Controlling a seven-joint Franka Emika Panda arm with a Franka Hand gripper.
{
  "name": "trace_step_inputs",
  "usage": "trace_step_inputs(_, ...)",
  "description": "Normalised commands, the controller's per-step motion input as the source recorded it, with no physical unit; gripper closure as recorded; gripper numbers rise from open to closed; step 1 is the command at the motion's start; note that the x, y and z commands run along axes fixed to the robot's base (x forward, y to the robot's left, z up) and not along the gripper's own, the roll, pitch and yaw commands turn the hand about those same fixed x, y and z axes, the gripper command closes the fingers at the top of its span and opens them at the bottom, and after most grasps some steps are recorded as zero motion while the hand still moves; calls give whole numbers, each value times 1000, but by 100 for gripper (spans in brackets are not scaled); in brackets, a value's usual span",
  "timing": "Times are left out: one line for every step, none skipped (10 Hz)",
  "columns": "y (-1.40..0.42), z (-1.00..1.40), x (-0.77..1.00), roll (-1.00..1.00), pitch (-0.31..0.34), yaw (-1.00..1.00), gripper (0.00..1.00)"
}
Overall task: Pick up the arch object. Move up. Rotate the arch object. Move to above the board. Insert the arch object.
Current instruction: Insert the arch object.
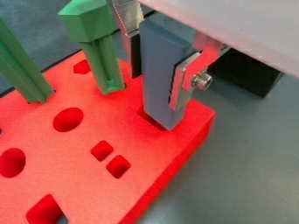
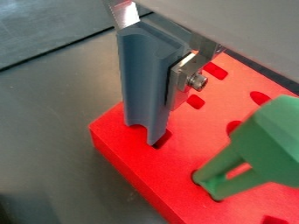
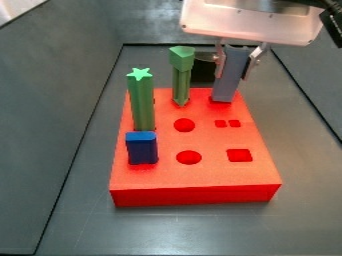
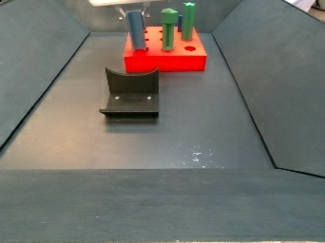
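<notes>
The arch object [image 1: 158,66], a tall slate-blue peg, stands upright with my gripper [image 1: 158,77] shut on its upper part. One silver finger [image 1: 183,80] presses its flat side. Its lower end sits at the edge of a hole at a corner of the red board [image 1: 176,157]; I cannot see it go in. In a wrist view the arch object [image 2: 146,79] shows its grooved face, with the gripper [image 2: 152,52] around it and the board [image 2: 140,166] below. In both side views the arch object [image 3: 230,78] [image 4: 135,28] rises from the board [image 3: 201,185] [image 4: 172,63] under the gripper [image 3: 238,55].
Two tall green pegs [image 3: 139,95] [image 3: 181,75] and a short bright-blue block [image 3: 140,147] stand in the board. Open round and square holes [image 3: 189,157] lie between them. The dark fixture [image 4: 131,92] stands on the floor before the board. Sloped grey walls [image 4: 51,85] enclose the floor.
</notes>
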Motion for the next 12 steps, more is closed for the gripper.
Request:
trace_step_inputs(-140,-111,-334,61,-6,0,100)
trace_step_inputs(-229,-260,-137,40,-13,0,100)
trace_step_inputs(-166,-394,46,0,-161,0,100)
trace_step_inputs(-3,-671,257,63,-134,0,100)
trace_step_inputs(0,-754,51,70,-220,0,100)
trace_step_inputs(0,-594,-89,0,-326,-91,100)
trace_step_inputs(0,-549,-240,-106,-340,-71,100)
trace_step_inputs(3,-686,-323,-100,-256,-23,100)
trace_step_inputs(0,-526,-314,0,-311,0,100)
trace_step_inputs(54,-86,0,-20,-123,-29,100)
trace_step_inputs(0,0,0,0,-40,0,100)
trace_step_inputs(0,0,0,0,0,0,100)
